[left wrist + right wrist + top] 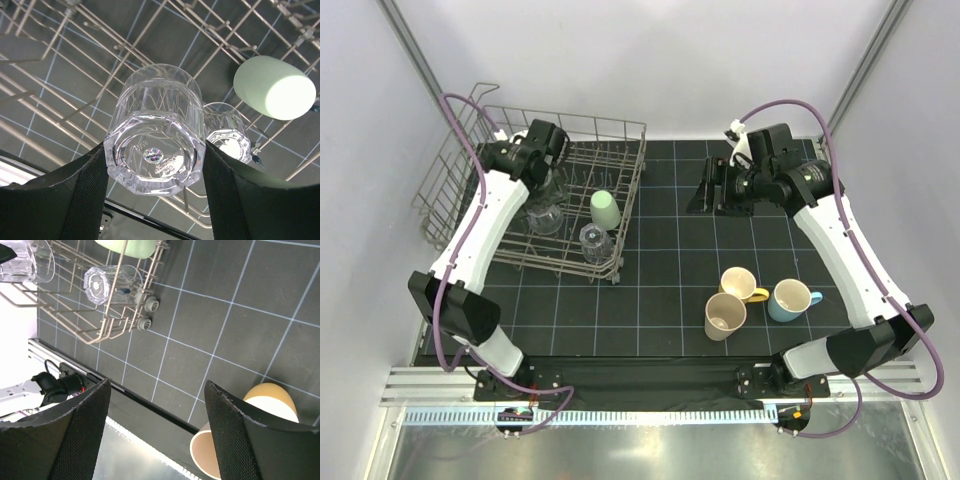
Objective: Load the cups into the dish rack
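Cups, held one: the clear tumbler [155, 150] is upside down, base up, between the left fingers [75, 200], which are closed against both its sides.
Grip, right side: the right fingers [80, 430] stand wide apart with nothing between them, over the table [660, 290] and well apart from the rack.
Cups in the rack: the second clear tumbler [225, 132] is just beside the held one, also base up; the mint-green cup [275, 87] is near it, base up among the tines.
Rack: the dish rack [565, 125] sits at the far left of the table. The held tumbler is inside its rim; whether it touches the wires cannot be told.
Cups on the table: the tan cup [725, 316], the cream mug [738, 283] and the light-blue mug [790, 299] stand mouth up, close together at the near right.
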Robot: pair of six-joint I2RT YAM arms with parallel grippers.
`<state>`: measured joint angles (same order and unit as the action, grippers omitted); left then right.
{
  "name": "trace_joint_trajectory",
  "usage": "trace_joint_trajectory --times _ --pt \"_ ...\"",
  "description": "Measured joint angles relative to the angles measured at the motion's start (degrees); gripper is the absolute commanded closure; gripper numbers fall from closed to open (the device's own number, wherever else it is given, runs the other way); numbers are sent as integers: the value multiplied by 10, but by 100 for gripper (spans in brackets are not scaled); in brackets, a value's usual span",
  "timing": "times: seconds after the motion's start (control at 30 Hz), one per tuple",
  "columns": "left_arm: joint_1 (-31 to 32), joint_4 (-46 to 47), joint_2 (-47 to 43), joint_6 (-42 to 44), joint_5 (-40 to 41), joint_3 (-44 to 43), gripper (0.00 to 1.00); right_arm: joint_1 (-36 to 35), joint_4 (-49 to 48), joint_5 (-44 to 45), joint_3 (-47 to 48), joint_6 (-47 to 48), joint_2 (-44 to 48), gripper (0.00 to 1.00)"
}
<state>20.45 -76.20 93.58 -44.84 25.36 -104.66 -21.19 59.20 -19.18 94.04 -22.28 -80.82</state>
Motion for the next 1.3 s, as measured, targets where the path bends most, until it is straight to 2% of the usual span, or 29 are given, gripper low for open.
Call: trace_joint_trajectory --times 0.7,1.1,1.17,1.2,1.3 --pt "-3 30 89 15 -55 10 100 27 9 6 -14 12 0 24" --pt "-20 71 139 20 -75 81 100 33 14 6 -22 12 0 24" --pt "-26 80 143 21 -87 86 86 34 14 6 -24 13 1 24" --pt "-27 83 142 21 -90 86 68 34 16 6 -24 13 1 24" --pt "-29 91 143 24 -94 86 48 34 17 6 -28 13 1 24"
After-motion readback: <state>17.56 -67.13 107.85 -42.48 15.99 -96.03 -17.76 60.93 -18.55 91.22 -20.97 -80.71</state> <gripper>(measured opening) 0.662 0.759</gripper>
